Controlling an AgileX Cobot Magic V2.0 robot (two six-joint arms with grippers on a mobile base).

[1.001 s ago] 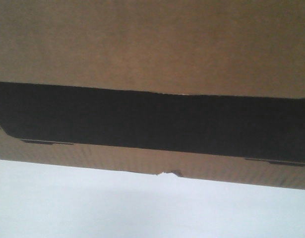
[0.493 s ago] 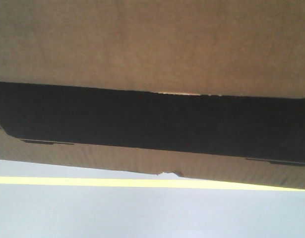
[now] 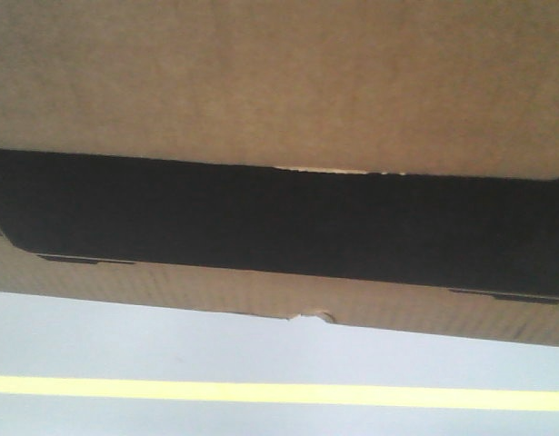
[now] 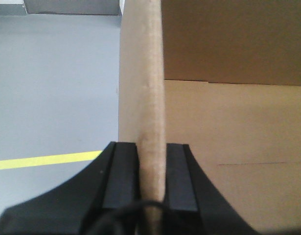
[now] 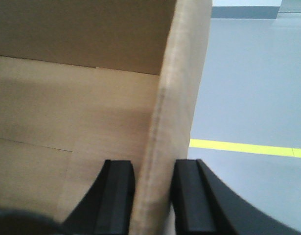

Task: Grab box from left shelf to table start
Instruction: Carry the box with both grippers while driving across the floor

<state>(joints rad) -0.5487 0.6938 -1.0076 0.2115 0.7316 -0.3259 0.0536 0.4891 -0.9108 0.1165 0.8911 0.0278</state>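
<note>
The box (image 3: 279, 82) hangs above the grey floor (image 3: 124, 341), its black panel (image 3: 279, 218) unreadable, with a nick (image 3: 311, 317) in its bottom edge. The yellow line (image 3: 279, 392) lies lower below the box than half a second ago. Only the wrist views show the holds. The left gripper (image 4: 151, 154) pinches one upright wall and the right gripper (image 5: 152, 169) pinches the opposite wall, with the line outboard of each.

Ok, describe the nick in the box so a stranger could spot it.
The brown cardboard box fills the front view, a wide black panel across it. On the box's bottom edge, below the panel and near mid-width, sits the nick. It is the only ragged, pale break in that straight edge.
</note>
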